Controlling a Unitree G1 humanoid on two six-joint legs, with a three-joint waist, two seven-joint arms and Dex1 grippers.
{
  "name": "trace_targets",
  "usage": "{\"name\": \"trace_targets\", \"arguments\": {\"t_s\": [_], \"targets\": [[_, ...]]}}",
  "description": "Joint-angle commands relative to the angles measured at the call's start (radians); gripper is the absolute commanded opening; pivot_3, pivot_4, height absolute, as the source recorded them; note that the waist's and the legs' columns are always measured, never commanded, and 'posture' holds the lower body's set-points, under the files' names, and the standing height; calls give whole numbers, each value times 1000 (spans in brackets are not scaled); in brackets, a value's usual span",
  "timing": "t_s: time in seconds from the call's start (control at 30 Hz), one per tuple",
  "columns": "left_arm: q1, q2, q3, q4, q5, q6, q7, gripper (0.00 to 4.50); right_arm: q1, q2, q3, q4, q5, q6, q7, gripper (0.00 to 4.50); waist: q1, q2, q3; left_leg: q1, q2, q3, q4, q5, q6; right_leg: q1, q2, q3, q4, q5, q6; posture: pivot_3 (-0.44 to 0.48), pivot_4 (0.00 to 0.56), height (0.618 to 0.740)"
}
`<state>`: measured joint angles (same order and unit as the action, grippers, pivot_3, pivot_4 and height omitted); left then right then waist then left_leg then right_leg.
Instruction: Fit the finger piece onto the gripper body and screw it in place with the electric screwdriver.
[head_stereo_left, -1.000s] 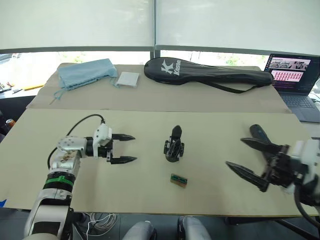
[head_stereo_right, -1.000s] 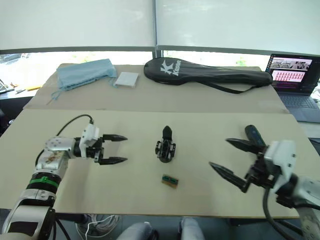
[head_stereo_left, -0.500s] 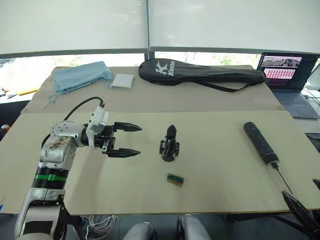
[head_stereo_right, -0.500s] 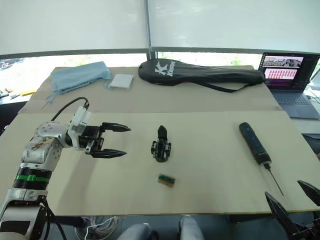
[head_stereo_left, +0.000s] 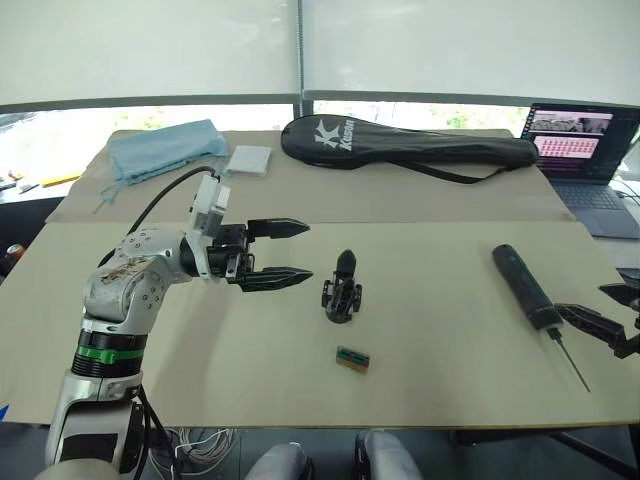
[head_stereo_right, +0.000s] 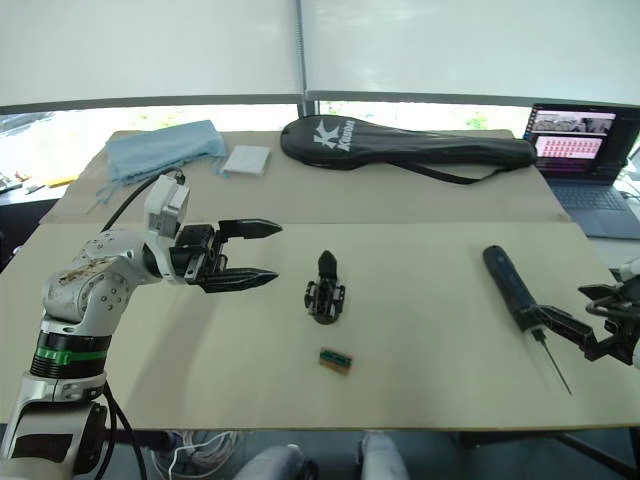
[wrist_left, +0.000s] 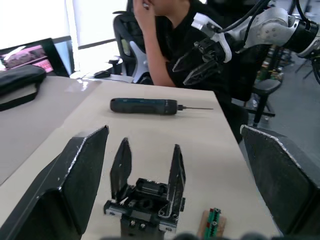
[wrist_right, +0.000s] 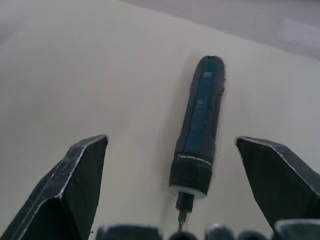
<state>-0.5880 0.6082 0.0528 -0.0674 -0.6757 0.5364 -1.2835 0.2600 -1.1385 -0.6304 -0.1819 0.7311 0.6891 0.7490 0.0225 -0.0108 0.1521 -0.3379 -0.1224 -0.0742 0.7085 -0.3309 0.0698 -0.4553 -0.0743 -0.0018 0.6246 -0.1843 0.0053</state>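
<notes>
The gripper body (head_stereo_left: 342, 292) stands mid-table. In the left wrist view, two pointed black fingers rise from the gripper body (wrist_left: 145, 195); I cannot tell whether either is the finger piece. My left gripper (head_stereo_left: 302, 250) hovers open just left of it, tips pointing at it. The electric screwdriver (head_stereo_left: 525, 285) lies on the right, its bit toward the front edge. My right gripper (head_stereo_right: 578, 310) is open at the bit end. In the right wrist view the electric screwdriver (wrist_right: 202, 115) lies ahead between the fingers (wrist_right: 80, 185), untouched.
A small green-brown block (head_stereo_left: 352, 358) lies in front of the gripper body. At the back are a black racket bag (head_stereo_left: 400, 148), a blue cloth (head_stereo_left: 165, 148), a white pad (head_stereo_left: 250, 160) and a laptop (head_stereo_left: 580, 150). A person (wrist_left: 170, 35) sits beyond the table's right end.
My left gripper has moved right, closer to the gripper body. My right gripper moved across and slightly down to the screwdriver's bit end. The camera shifted slightly.
</notes>
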Motion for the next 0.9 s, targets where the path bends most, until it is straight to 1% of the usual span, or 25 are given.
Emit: {"name": "trace_targets", "arguments": {"t_s": [0.03, 0.07, 0.17, 0.23, 0.37, 0.5, 0.6, 0.7, 0.77, 0.8, 0.87, 0.9], "targets": [[1, 10, 23, -50, -28, 13, 17, 4458, -129, -50, 153, 116, -54, 47, 56, 4500, 3, 0, 0, -1, -1, 0, 0, 0, 0, -1, -1, 0, 0, 0, 0, 0, 150, 740], [5, 11, 22, -56, -28, 11, 18, 4458, -177, -50, 194, 151, -76, 48, 61, 4500, 4, 1, 1, -1, -1, 0, 1, 0, 0, -1, -1, 0, -1, 0, 0, 0, 150, 740], [17, 6, 23, -73, -29, -12, 8, 4458, -325, -25, 297, 265, -169, 30, 14, 4500, 1, 1, 1, -3, -2, 0, 4, -1, 2, -1, -2, 1, -2, 1, 2, 0, 150, 740], [30, 11, 16, -87, -26, -31, -11, 4458, -388, -17, 353, 317, -219, 21, 13, 4500, -1, 1, 1, -3, -3, 1, 3, -1, 2, -1, -2, 1, -3, 2, 3, 0, 150, 740], [50, 6, 12, -112, -27, -40, -7, 4458, -459, 6, 418, 386, -277, 20, 37, 4500, -1, 1, 1, -3, -2, 1, 3, -1, 1, -2, -2, 0, -2, 2, 2, 0, 150, 740], [65, 2, 5, -121, -22, -55, -10, 4458, -494, 22, 464, 424, -280, 82, 102, 4500, -3, 2, 0, -3, -2, 1, 3, -1, 1, -2, -2, 1, -2, 2, 2, 0, 150, 740], [70, 3, 1, -109, -22, -60, -18, 4458, -518, 38, 489, 453, -292, 90, 135, 4500, -8, 3, 0, -3, -2, 1, 3, -1, 1, -2, -2, 1, -2, 2, 2, 0, 150, 740], [75, 13, -7, -87, -12, -70, -41, 4500, -547, 57, 491, 486, -316, 55, 136, 3645, -11, 3, 0, -3, -2, 1, 3, -1, 1, -2, -1, 1, -2, 2, 2, 0, 150, 740], [79, 18, -11, -76, 0, -86, -56, 4500, -566, 66, 482, 507, -332, 34, 131, 2969, -12, 3, 0, -3, -2, 1, 3, -1, 1, -2, -1, 1, -2, 2, 2, 0, 150, 740], [80, 19, -11, -71, 1, -90, -60, 4500, -571, 67, 477, 516, -341, 20, 132, 2558, -13, 3, 0, -3, -2, 1, 3, -1, 1, -2, -1, 1, -2, 2, 2, 0, 150, 740], [84, 20, -11, -67, 2, -96, -68, 4500, -566, 67, 463, 529, -349, -10, 146, 1959, -12, 3, 0, -3, -2, 1, 3, -1, 1, -2, -1, 1, -1, 2, 2, 0, 150, 740], [87, 21, -12, -66, 3, -98, -71, 4500, -560, 67, 455, 532, -348, -21, 155, 1932, -12, 3, 0, -3, -2, 1, 3, -1, 1, -2, -1, 1, -1, 2, 2, 0, 150, 740]]}}
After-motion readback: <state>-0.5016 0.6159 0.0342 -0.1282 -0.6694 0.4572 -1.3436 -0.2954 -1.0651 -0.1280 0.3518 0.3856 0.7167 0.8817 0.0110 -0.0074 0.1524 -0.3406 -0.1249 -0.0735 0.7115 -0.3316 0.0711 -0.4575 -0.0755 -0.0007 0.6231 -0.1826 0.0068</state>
